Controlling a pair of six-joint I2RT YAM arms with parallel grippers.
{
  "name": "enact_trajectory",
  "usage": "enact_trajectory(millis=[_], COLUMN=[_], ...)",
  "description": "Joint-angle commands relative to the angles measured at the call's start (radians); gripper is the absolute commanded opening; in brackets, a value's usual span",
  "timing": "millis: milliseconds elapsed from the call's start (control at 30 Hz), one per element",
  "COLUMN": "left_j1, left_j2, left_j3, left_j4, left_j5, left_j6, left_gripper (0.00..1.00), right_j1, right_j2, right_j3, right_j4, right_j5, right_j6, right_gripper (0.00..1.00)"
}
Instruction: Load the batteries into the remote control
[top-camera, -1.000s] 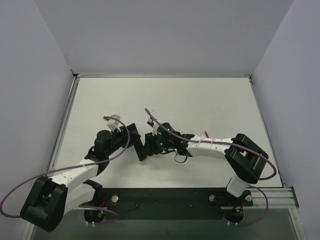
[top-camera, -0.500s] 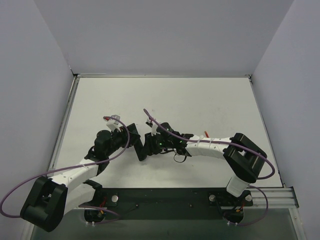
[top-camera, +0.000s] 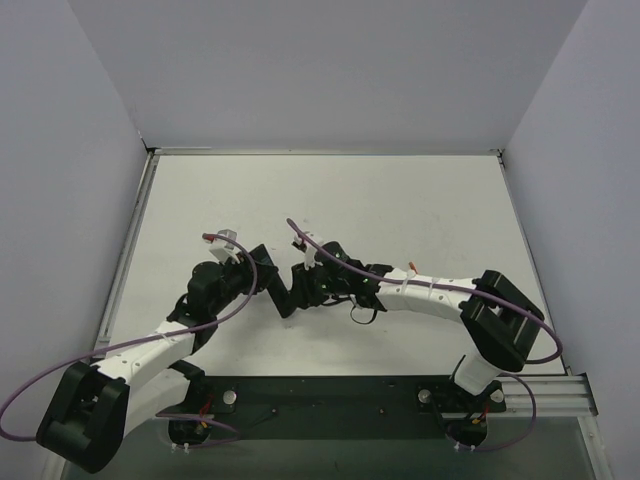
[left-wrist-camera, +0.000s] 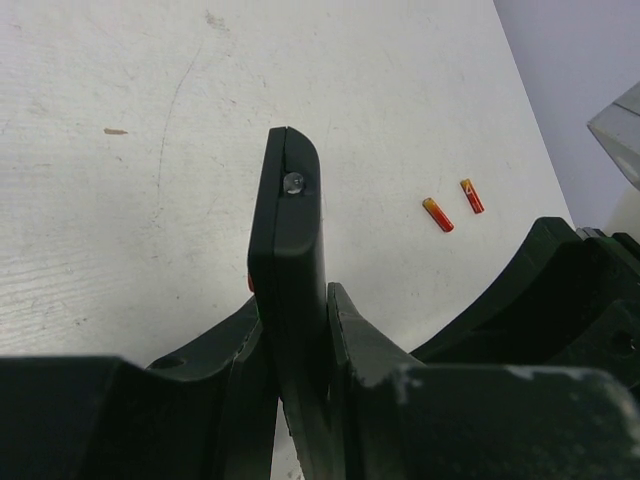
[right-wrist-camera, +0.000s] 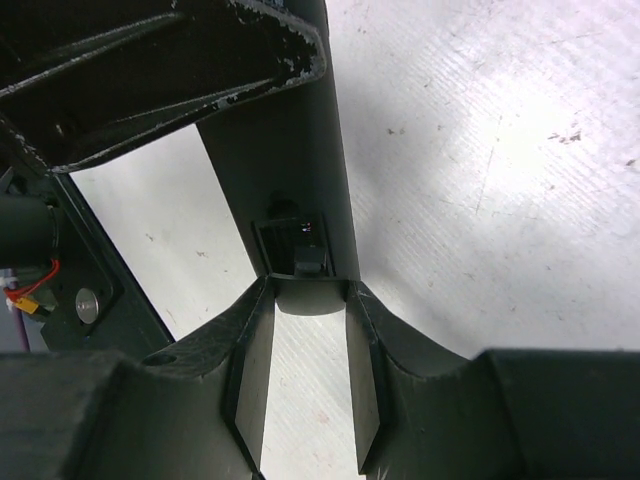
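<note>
The remote control (left-wrist-camera: 287, 235) is black and stands on edge, clamped between the fingers of my left gripper (left-wrist-camera: 296, 300), its far end pointing away. In the right wrist view its back faces the camera with the battery bay (right-wrist-camera: 298, 246) open and showing no cells. My right gripper (right-wrist-camera: 310, 290) has its fingertips pressed on both sides of the remote's (right-wrist-camera: 290, 150) near end. Two red batteries (left-wrist-camera: 437, 215) (left-wrist-camera: 471, 196) lie side by side on the table beyond the remote. In the top view both grippers (top-camera: 268, 280) (top-camera: 302, 288) meet at the remote (top-camera: 285, 300); a red battery shows there just behind the right arm.
The white table (top-camera: 400, 200) is walled at the back and both sides. The right arm's dark body (left-wrist-camera: 560, 290) sits close right of the remote. A black rail (top-camera: 330, 395) runs along the near edge. Purple cables (top-camera: 300, 235) loop off both wrists.
Both grippers stay on the remote. The left wrist has shifted slightly left, and the right arm's elbow has swung a little to the right.
</note>
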Motion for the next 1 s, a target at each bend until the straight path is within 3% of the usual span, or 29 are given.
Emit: enact_trajectory(millis=[0,167,400,533,767,867,933,967], left_j1=[-0.005,-0.005,-0.004,-0.002,-0.001,-0.001,0.001,0.001], left_j2=[-0.03,-0.094,-0.163,-0.201,-0.295,-0.315,-0.326,-0.338], left_j3=[0.009,-0.004,-0.035,-0.047,-0.1,-0.109,-0.113,-0.117], left_j4=[-0.071,-0.108,-0.129,-0.108,-0.007,0.004,0.009,0.009], left_j5=[-0.051,-0.083,-0.117,-0.078,0.024,0.054,0.067,0.073], left_j6=[0.055,0.035,0.016,-0.001,-0.063,-0.087,-0.101,-0.104], left_gripper=[0.0,0.0,0.0,0.0,0.0,0.0,0.0,0.0], right_j1=[-0.04,-0.095,-0.172,-0.201,-0.23,-0.233,-0.235,-0.238], right_j2=[-0.06,-0.037,-0.077,0.021,0.142,0.189,0.19,0.181], right_j3=[0.085,0.117,0.085,0.159,0.231,0.268,0.276,0.277], right_j4=[-0.158,-0.325,-0.325,-0.48,-0.52,-0.535,-0.543,-0.548], right_j5=[0.174,0.261,0.254,0.298,0.333,0.326,0.316,0.316], right_j6=[-0.1,-0.132,-0.114,-0.124,-0.12,-0.126,-0.129,-0.132], right_gripper=[0.01,0.01,0.0,0.0,0.08,0.33,0.44,0.55])
